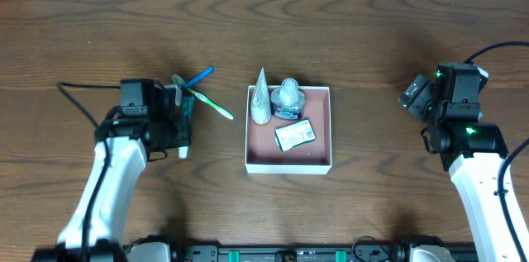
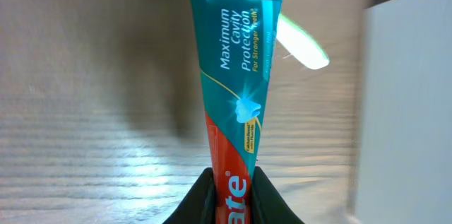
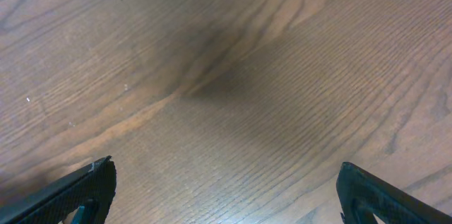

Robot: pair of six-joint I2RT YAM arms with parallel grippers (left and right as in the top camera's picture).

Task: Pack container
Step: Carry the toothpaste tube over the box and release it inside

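Observation:
The container (image 1: 289, 168), a square shallow box with white walls and a pinkish floor, sits at the table's middle. In it lie a silver tube (image 1: 262, 98), a small round jar (image 1: 288, 98) and a flat packet (image 1: 294, 135). My left gripper (image 1: 183, 134) is left of the container, shut on a teal and red toothpaste tube (image 1: 187, 109) near its cap end. In the left wrist view the fingers (image 2: 232, 197) clamp the tube (image 2: 236, 75), and the container's wall (image 2: 409, 111) shows at right. My right gripper (image 1: 420, 97) is open and empty far to the right, over bare wood (image 3: 226, 196).
A blue toothbrush (image 1: 199, 75) and a green toothbrush (image 1: 217, 107) lie crossed on the table between my left gripper and the container. The green one also shows in the left wrist view (image 2: 302, 44). Black cables run from both arms.

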